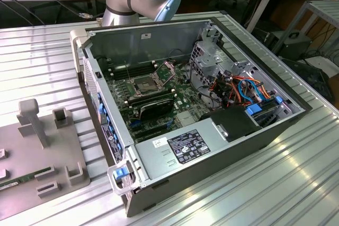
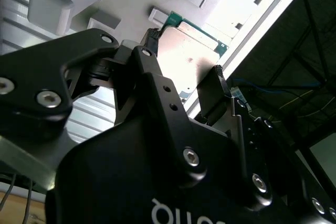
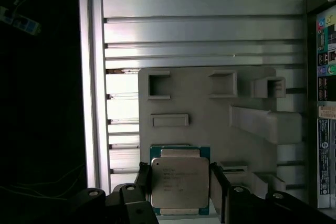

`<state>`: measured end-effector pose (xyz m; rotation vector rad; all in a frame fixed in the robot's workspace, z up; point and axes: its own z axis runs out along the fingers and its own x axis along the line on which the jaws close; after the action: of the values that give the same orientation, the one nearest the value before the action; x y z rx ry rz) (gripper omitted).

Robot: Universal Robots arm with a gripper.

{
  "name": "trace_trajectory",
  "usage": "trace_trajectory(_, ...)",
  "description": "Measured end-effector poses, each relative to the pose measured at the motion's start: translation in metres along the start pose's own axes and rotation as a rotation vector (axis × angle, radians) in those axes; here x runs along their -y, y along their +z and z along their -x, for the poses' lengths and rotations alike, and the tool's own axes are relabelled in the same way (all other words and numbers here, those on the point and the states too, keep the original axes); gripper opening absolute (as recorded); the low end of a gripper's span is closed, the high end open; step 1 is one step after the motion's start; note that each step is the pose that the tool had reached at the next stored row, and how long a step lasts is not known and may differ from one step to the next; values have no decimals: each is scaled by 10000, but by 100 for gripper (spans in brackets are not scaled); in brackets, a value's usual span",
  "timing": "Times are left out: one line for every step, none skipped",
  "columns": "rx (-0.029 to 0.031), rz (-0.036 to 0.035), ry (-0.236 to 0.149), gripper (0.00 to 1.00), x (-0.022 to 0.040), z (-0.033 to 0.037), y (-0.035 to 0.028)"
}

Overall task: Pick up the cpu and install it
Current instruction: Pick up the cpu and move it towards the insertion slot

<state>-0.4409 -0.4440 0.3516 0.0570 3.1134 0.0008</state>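
I'm holding the thin silver-grey square cpu point(image 3: 178, 192) clamped in the black pincer point(image 3: 179, 170) above the grey plastic fixture point(image 3: 210, 114). Installing calls for squaring it over the dark open socket point(image 1: 144, 83), at the fixture's two o'clock in the exterior view.

cpu point(image 3: 178, 187): square, silver-grey lid, green rim, clamped by edges in tool point(image 3: 179, 171).
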Motion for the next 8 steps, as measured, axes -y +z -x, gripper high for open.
trace_trajectory(-1,0,0,55,0,0,-1)
trace_trajectory(-1,0,0,55,0,0,-2)
trace_trajectory(-2,-1,0,55,0,0,-2)
trace_trajectory(-1,-1,0,55,0,0,-3)
trace_trajectory(-1,0,0,55,0,0,-2)
trace_trajectory(-1,-1,0,55,0,0,-3)
trace_trajectory(-1,-1,0,55,0,0,-3)
trace_trajectory(-1,-1,0,55,0,0,-3)
